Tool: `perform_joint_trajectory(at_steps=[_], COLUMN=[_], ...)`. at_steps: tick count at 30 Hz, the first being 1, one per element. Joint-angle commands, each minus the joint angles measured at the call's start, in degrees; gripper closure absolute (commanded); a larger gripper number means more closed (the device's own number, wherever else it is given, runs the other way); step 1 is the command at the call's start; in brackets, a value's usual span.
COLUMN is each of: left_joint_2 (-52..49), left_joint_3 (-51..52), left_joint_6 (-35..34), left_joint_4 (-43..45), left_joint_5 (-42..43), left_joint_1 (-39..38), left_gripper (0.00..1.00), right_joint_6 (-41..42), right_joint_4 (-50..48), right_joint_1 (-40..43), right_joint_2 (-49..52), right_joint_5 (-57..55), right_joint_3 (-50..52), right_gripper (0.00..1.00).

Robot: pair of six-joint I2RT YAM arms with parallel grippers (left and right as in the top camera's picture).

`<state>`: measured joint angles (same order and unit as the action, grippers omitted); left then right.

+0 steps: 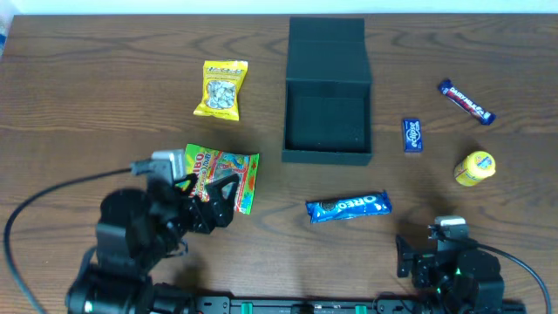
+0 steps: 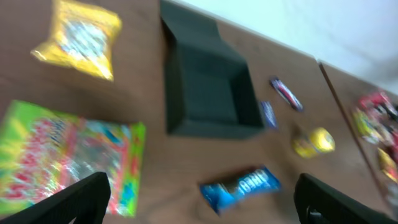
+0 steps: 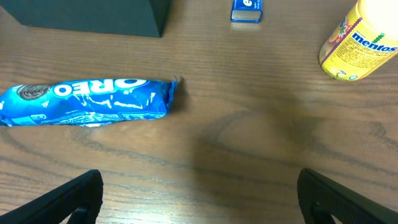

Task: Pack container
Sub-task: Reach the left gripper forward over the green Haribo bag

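The dark teal-black container (image 1: 328, 96) stands open at the table's middle back, its flap lid laid back; it looks empty. It also shows in the left wrist view (image 2: 208, 87) and its corner in the right wrist view (image 3: 93, 15). My left gripper (image 1: 216, 202) is open, hovering over the right part of the colourful gummy bag (image 1: 222, 173), which shows in the left wrist view (image 2: 62, 155). My right gripper (image 1: 432, 247) is open and empty near the front edge, to the right of the blue Oreo pack (image 1: 348, 207), which lies on the table in the right wrist view (image 3: 87, 99).
A yellow nut bag (image 1: 222, 88) lies at back left. A small blue packet (image 1: 412, 134), a dark candy bar (image 1: 466, 101) and a yellow Mentos tub (image 1: 474, 167) lie right of the container. More packets show on another surface at far right (image 2: 376, 124).
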<state>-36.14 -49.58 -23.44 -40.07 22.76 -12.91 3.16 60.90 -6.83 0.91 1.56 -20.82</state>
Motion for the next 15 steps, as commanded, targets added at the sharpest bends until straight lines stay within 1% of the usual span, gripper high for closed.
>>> perform_joint_trajectory(at_steps=[1,3,6,8,9,11,12,15], left_joint_2=[-5.1,-7.7,-11.4,-13.3,-14.4,-16.2,-17.1,-19.1], left_joint_3=[-5.1,-7.5,-10.6,-12.5,-13.7,-15.0,-15.3,-15.6], left_joint_6=[-0.8,-0.7,2.6,6.2,9.1,13.4,14.6,14.4], left_joint_4=[-0.9,-1.8,-4.9,-7.5,-9.3,-9.8,-9.8,-9.8], left_joint_5=[7.5,7.6,7.5,7.7,7.4,7.3,7.3,7.3], left_joint_1=[-0.4,-1.2,-3.0,-4.3,-4.9,-6.0,-6.5,-7.2], left_gripper=[0.05,0.05,0.05,0.05,0.05,0.05,0.05,0.05], right_joint_6=[-0.7,-0.7,-0.7,-0.7,-0.7,-0.7,-0.7,-0.7], right_joint_4=[0.4,0.4,0.4,0.4,0.4,0.4,0.4,0.4], right_joint_1=[0.5,0.5,0.5,0.5,0.5,0.5,0.5,0.5], right_joint_2=[-0.5,-0.5,-0.5,-0.5,-0.5,-0.5,-0.5,-0.5], right_joint_5=[0.2,0.2,0.2,0.2,0.2,0.2,0.2,0.2], right_joint_3=[0.4,0.4,0.4,0.4,0.4,0.4,0.4,0.4], right_gripper=[0.01,0.01,0.01,0.01,0.01,0.01,0.01,0.01])
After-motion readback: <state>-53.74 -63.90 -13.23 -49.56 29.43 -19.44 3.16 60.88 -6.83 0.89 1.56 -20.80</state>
